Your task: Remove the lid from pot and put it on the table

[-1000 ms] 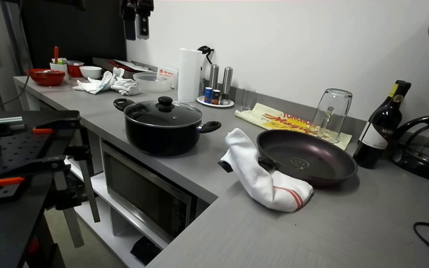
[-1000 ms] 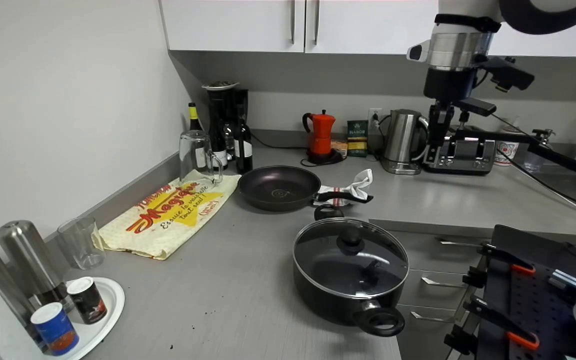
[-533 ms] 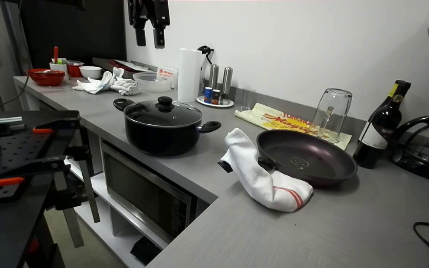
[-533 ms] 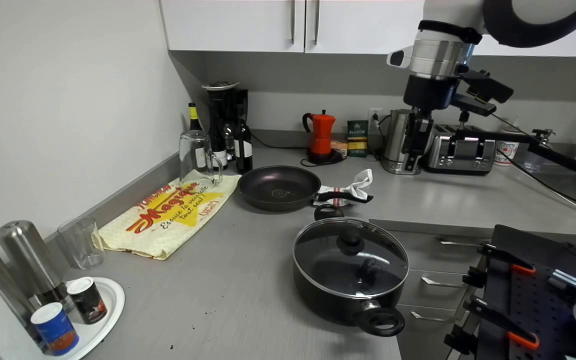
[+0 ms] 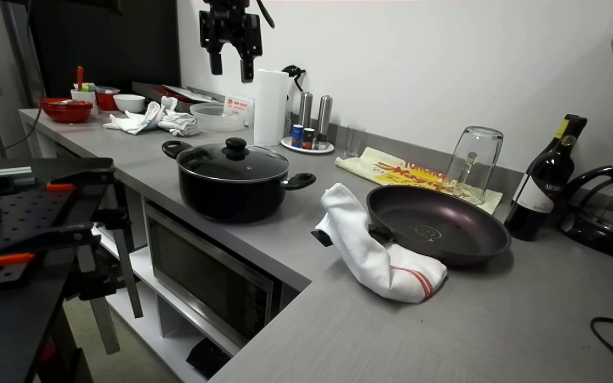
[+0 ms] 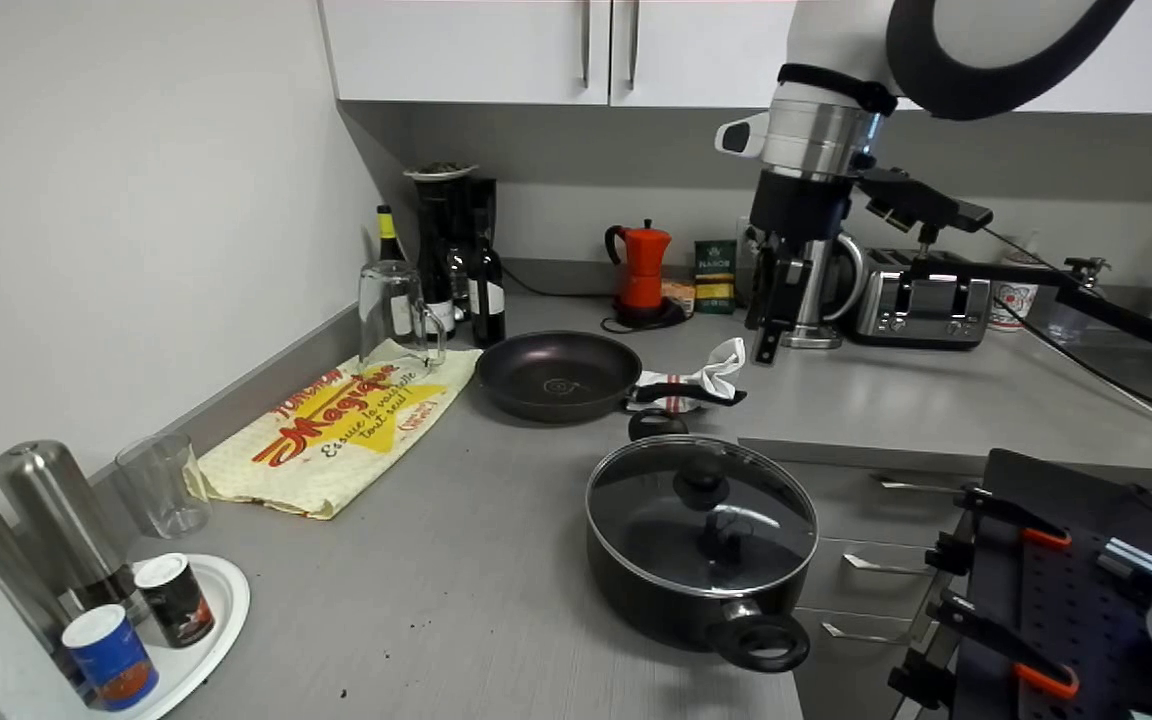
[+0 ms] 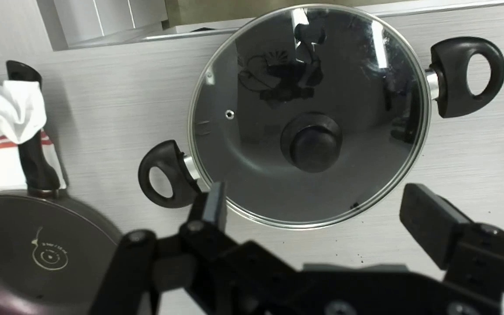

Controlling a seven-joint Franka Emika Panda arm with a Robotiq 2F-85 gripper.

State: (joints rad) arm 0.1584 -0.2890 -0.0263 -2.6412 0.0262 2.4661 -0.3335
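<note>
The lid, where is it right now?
The lid is on the pot, left of the pan in an exterior view; in the wrist view it sits at the upper centre.

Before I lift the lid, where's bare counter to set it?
Bare: the counter between pot, yellow cloth and white plate, bar some dark specks; also between toaster and white towel. Crowded: around the frying pan, with cloth, towel and glass mug close.

below the black gripper (image 5: 231, 75), black and grey are showing

the pot (image 5: 232, 199) is showing black, its lid (image 7: 309, 103) smoky dark, edged in silver; the table (image 7: 103, 87) is running streaky grey; off to the gripper's side, a white towel (image 7: 7, 111) is carrying red stripes.
</note>
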